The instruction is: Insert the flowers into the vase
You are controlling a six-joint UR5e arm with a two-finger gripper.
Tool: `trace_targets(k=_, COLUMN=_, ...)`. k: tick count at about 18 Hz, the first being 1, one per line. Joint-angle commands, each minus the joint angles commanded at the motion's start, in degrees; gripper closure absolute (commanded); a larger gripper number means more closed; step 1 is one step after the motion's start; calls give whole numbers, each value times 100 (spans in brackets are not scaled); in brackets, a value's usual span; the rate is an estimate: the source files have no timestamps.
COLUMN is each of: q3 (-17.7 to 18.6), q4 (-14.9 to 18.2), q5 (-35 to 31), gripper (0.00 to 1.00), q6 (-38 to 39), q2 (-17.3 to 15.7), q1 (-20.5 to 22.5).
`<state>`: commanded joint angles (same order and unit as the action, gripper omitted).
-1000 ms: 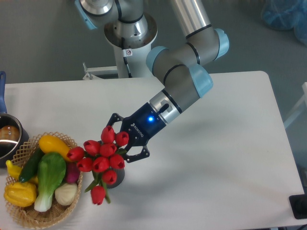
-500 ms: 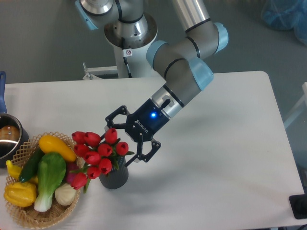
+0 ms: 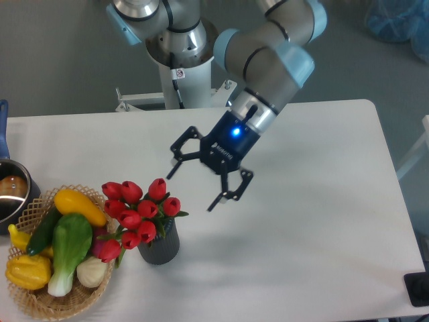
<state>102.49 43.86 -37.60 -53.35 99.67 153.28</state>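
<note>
The flowers (image 3: 137, 213), a bunch of red tulip buds with green stems, stand in the dark grey ribbed vase (image 3: 159, 247) near the table's front left and lean left toward the basket. My gripper (image 3: 192, 191) hangs above and to the right of the bunch, clear of it. It is open, fingers spread wide, with nothing between them.
A woven wicker basket (image 3: 82, 299) of toy vegetables sits just left of the vase, almost touching the blooms. A metal pot (image 3: 12, 194) with a blue handle is at the far left edge. The robot base (image 3: 179, 50) stands behind the table.
The gripper opened, let go of the flowers and rose up and to the right. The bunch stayed in the vase and now leans left there on its own.
</note>
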Motion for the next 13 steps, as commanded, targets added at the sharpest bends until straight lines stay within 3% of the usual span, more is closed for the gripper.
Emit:
trace_targets(k=2, q3=-203, q4=0, q5=-657, gripper=0, q6=-122, q2=-9, q1=96)
trace_targets(k=9, q3=-256, q4=44, q5=-2285, gripper=0, q6=-53, q2=35, q1=316)
trace_targets(k=13, q3=-317, q4=299, q5=-3803, gripper=0, q6=-367, q2=430, q1=668)
